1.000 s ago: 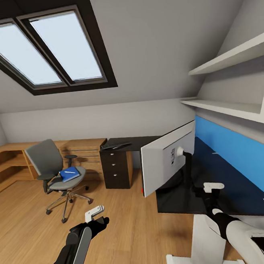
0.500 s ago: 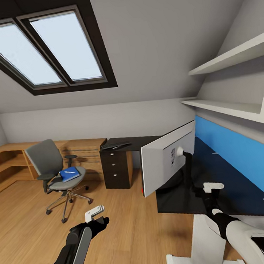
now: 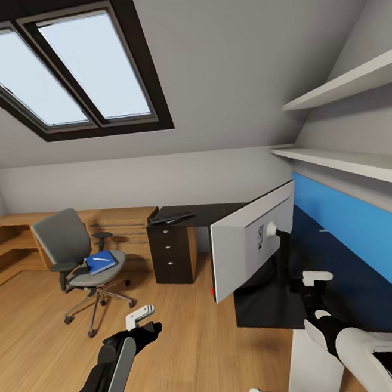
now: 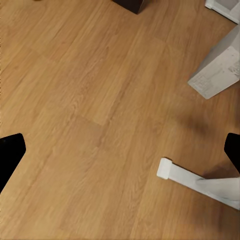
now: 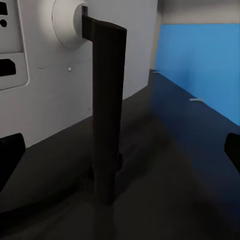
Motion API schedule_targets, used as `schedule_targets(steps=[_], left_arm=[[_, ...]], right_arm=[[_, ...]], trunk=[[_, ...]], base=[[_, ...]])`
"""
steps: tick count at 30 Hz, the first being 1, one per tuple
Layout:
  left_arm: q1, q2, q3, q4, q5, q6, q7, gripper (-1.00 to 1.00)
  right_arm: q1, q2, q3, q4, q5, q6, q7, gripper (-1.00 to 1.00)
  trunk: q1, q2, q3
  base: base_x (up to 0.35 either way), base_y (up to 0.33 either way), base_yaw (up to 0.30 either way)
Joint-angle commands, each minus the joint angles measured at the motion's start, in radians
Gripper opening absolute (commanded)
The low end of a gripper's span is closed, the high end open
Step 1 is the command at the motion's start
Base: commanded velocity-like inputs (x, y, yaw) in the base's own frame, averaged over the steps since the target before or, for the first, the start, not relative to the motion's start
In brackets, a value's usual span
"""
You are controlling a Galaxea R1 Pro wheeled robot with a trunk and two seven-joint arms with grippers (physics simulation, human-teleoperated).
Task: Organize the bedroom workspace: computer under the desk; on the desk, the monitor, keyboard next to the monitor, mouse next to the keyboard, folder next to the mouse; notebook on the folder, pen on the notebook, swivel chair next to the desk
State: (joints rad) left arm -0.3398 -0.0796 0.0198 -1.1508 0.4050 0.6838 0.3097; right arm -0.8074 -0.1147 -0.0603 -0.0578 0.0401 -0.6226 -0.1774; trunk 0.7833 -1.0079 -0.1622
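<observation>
Right gripper (image 3: 311, 285): black fingers with a white tip piece, raised at the near edge of the long black L-shaped desk (image 3: 324, 279). Fingers spread wide in the right wrist view, a tip at each side of the frame, nothing between them. Directly ahead, the thin black neck (image 5: 106, 115) of the wide flat monitor with white back (image 3: 251, 238), standing upright on the glossy desk top, white back panel turned toward the room. Gap between gripper and neck not closed. Bright blue wall panel (image 3: 367, 227) behind the desk; white shelves (image 3: 343, 164) above.

Left gripper (image 3: 142, 321): black, white tip piece, held low over the light wooden plank floor (image 4: 90, 100). Fingers parted wide in the left wrist view, empty. White-grey frame feet (image 4: 197, 180) on the floor just beyond.

Farther out: slim black keyboard (image 3: 171, 217) at the far end of the desk, above black round-knobbed drawers (image 3: 168, 252). Grey padded swivel chair on chrome star base (image 3: 76, 261) well apart from the desk, on open floor. Flat bright blue folder (image 3: 100, 262) on its seat, slim white pen (image 3: 104, 259) lying on top. Light wooden chest (image 3: 124, 227) against the back wall behind the chair. Dark-framed skylight (image 3: 58, 71) overhead.
</observation>
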Motion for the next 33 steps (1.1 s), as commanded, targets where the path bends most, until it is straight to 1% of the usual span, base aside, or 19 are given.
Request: schedule_targets(steps=[1,12,23,26,29,33], left_arm=[[-0.001,-0.001,0.002,-0.001,0.011,0.003,0.008,1.00],[-0.001,0.000,0.002,-0.001,0.011,0.003,0.007,1.00],[-0.001,0.000,0.002,-0.001,0.011,0.003,0.008,1.00],[-0.001,0.000,0.002,-0.001,0.011,0.003,0.008,1.00],[-0.001,0.000,0.002,-0.001,0.011,0.003,0.008,1.00],[-0.001,0.000,0.002,-0.001,0.011,0.003,0.008,1.00]], right_arm=[[-0.001,0.000,-0.006,0.001,0.004,-0.004,-0.001,1.00],[-0.001,0.008,-0.006,0.006,0.003,-0.001,-0.001,1.00],[-0.001,0.007,-0.007,0.007,0.003,0.013,-0.001,1.00],[-0.001,0.007,-0.006,0.007,0.002,0.029,-0.001,1.00],[-0.001,0.005,-0.005,0.006,0.001,0.069,-0.001,1.00],[-0.001,0.004,-0.005,0.006,0.000,0.097,-0.001,1.00]], trunk=[[0.000,-0.001,-0.002],[0.000,-0.001,-0.002],[0.000,-0.001,-0.002],[0.000,-0.001,-0.002],[0.000,-0.001,-0.002],[0.000,-0.001,-0.002]], base=[[0.030,0.000,0.000],[0.124,0.000,0.000],[0.039,0.000,0.000],[0.149,-0.017,0.000],[0.236,-0.055,0.000],[0.149,-0.038,0.000]])
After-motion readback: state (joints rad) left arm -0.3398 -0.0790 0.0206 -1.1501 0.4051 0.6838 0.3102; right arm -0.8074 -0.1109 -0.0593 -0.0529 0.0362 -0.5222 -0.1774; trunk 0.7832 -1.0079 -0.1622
